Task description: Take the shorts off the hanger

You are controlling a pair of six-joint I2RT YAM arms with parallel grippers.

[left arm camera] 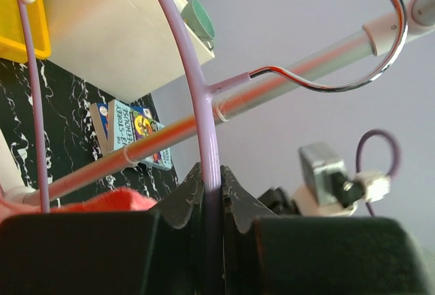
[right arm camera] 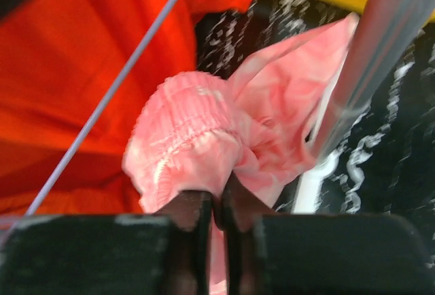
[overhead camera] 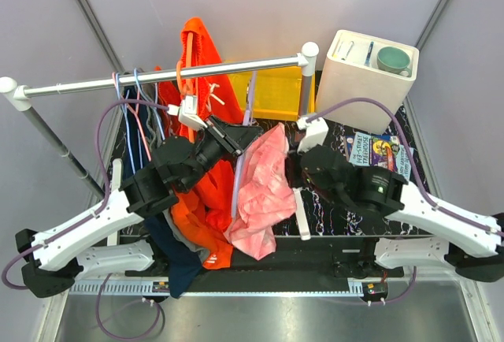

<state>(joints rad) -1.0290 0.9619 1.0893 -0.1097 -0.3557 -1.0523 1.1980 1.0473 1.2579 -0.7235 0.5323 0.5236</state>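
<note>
The light pink shorts [overhead camera: 261, 192] hang bunched on a lilac hanger [overhead camera: 237, 178] below the rail. My left gripper [overhead camera: 236, 133] is shut on the hanger's lilac wire [left arm camera: 204, 91], which runs up between the fingertips of that gripper [left arm camera: 212, 176]. My right gripper [overhead camera: 295, 165] is shut on the gathered waistband of the pink shorts [right arm camera: 204, 125], pinched between its tips [right arm camera: 219, 200]. The bright orange shorts [overhead camera: 201, 50] hang on the rail to the left and also show behind the pink pair [right arm camera: 81, 50].
The metal rail [overhead camera: 157, 78] crosses the table on white posts. Spare hangers [overhead camera: 130, 98] hang at its left. A yellow bin [overhead camera: 276, 90], a white box with a mug [overhead camera: 370, 70] and a book [overhead camera: 376, 151] sit behind. Dark navy cloth [overhead camera: 177, 259] hangs at the front.
</note>
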